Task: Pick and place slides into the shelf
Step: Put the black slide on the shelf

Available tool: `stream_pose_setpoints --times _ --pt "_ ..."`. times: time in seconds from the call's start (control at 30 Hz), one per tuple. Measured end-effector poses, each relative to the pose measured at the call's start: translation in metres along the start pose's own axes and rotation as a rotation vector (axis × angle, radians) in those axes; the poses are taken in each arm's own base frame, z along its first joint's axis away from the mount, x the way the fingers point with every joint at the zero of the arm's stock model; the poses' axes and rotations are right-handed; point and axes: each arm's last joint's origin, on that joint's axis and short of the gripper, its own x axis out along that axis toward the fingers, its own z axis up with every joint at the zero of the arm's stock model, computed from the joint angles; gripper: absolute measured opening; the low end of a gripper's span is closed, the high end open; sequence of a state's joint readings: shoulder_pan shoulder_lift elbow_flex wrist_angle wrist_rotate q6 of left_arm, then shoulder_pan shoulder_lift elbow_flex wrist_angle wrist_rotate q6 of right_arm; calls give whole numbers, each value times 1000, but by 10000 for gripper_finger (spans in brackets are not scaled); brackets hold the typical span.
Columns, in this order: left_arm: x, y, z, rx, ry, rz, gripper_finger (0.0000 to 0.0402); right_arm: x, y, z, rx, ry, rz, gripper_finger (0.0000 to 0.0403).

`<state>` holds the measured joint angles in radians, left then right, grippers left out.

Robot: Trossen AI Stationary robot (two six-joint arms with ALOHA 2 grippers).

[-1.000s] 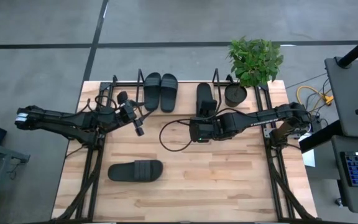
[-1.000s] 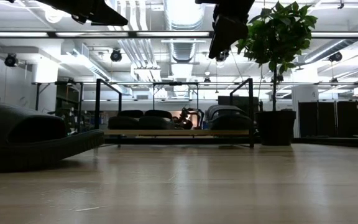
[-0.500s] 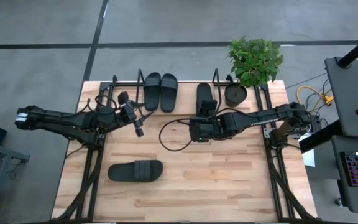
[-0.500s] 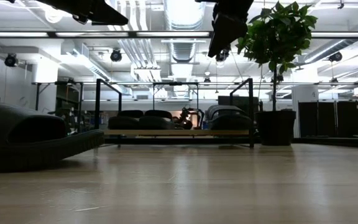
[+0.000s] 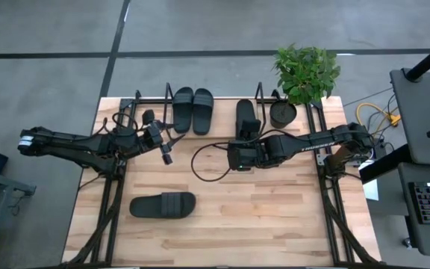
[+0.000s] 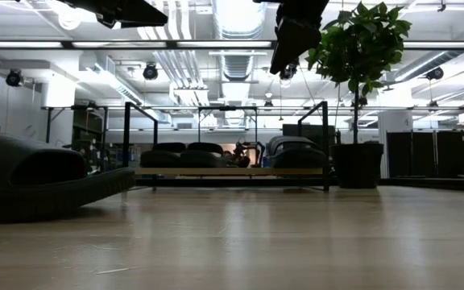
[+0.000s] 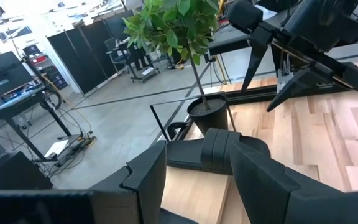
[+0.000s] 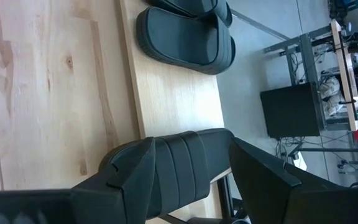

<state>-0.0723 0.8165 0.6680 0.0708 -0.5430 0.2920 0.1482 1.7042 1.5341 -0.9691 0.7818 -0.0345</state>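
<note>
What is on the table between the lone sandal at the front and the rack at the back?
In the high view, mostly bare wood separates the lone slide from the shelf. Both grippers hang above that stretch, plus a looping black cable.

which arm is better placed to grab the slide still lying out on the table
Left, probably. The last slide lies on the left half of the table, nearer the left tool. The right tool hangs open by the shelf, over a shelved slide.

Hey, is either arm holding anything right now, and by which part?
Nothing is held. The left gripper and right gripper are both open in the air. The slide seen between the right gripper's fingers lies below on the shelf.
</note>
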Motion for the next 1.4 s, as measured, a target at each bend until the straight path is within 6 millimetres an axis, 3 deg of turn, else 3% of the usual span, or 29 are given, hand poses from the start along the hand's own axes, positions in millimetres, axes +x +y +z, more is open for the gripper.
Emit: stream_pose_setpoints --times 1.4 --pt "1 -1 2 -10 -28 -35 164 0 0 0 8 -1 0 196"
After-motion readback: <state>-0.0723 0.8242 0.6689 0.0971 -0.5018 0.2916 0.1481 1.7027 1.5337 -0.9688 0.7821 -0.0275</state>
